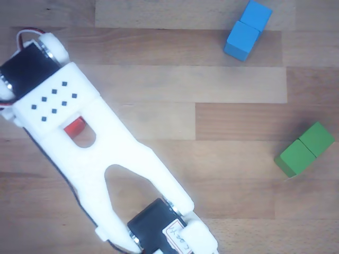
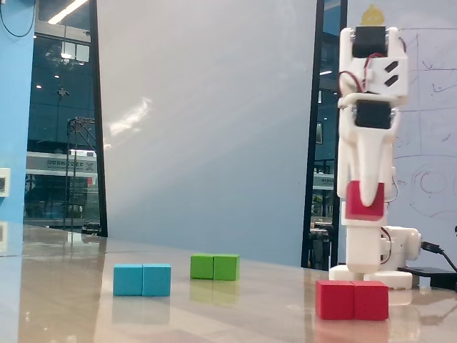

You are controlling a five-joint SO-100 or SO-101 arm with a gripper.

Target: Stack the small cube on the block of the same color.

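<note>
The gripper (image 2: pixel 365 204) is clamped on the small cube (image 2: pixel 365 201), carrying it in the air directly above the block (image 2: pixel 352 299), clear of its top, presumably lining up for the stack. The green block (image 2: pixel 214 266) and blue block (image 2: pixel 142 279) lie well left of it.

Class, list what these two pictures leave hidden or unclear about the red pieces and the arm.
- Other view: red block hidden under the arm; only a sliver of the small cube shows.
- Fixed view: whether the small cube hangs squarely over the red block in depth.
- Fixed view: end effector's far fingertip hidden by the cube.
</note>
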